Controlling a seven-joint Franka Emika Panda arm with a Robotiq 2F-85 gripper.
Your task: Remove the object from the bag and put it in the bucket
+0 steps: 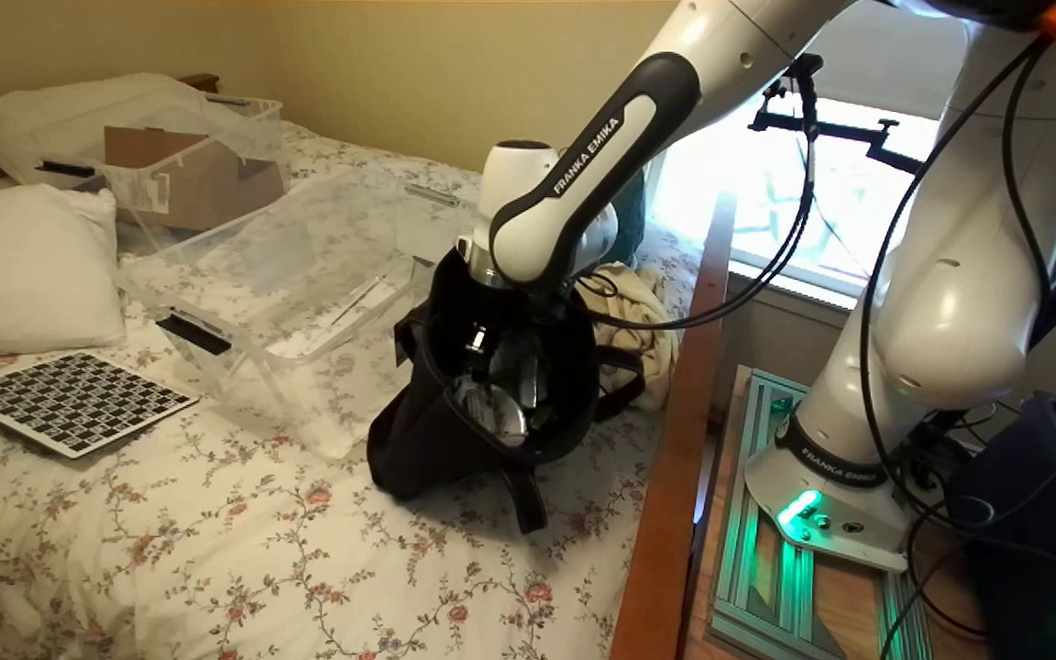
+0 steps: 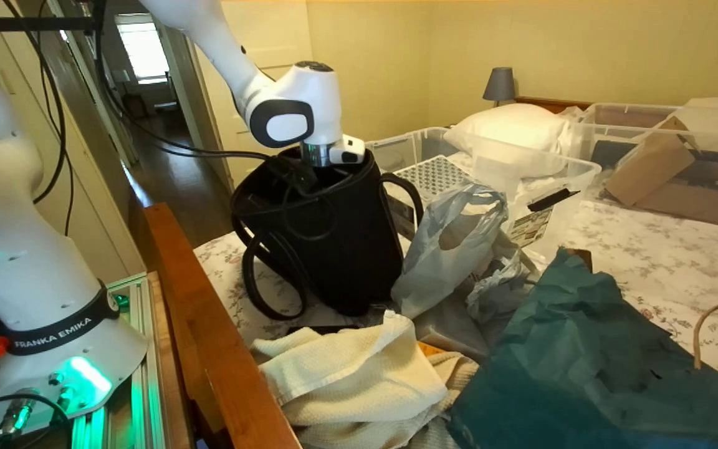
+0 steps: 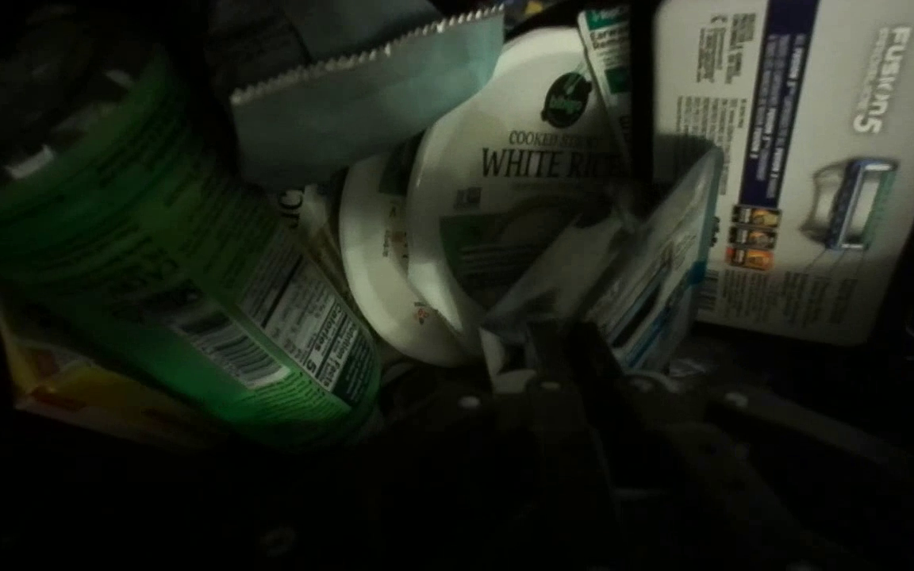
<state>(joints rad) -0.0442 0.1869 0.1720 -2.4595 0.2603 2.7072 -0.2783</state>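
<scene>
The end effector (image 3: 568,339) lies in shadow; I cannot tell whether it pinches the thin packet (image 3: 663,289) at its tips. Near it, a green container (image 3: 235,317) fades into darkness at one end. Around them, the soft, black, wide-mouthed bag (image 2: 349,249) largely hides the end effector in both exterior views.

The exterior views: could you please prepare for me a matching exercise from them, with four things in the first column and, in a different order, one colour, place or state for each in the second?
Things
1. Bag with straps
2. Square board
3. Cloth
4. Lamp

Colour, place or state
A. black-and-white pattern, lying on the bed
B. grey, in the background
C. black, its wide mouth open
D. cream-coloured, crumpled

Right pairs: 1-C; 2-A; 3-D; 4-B
</scene>
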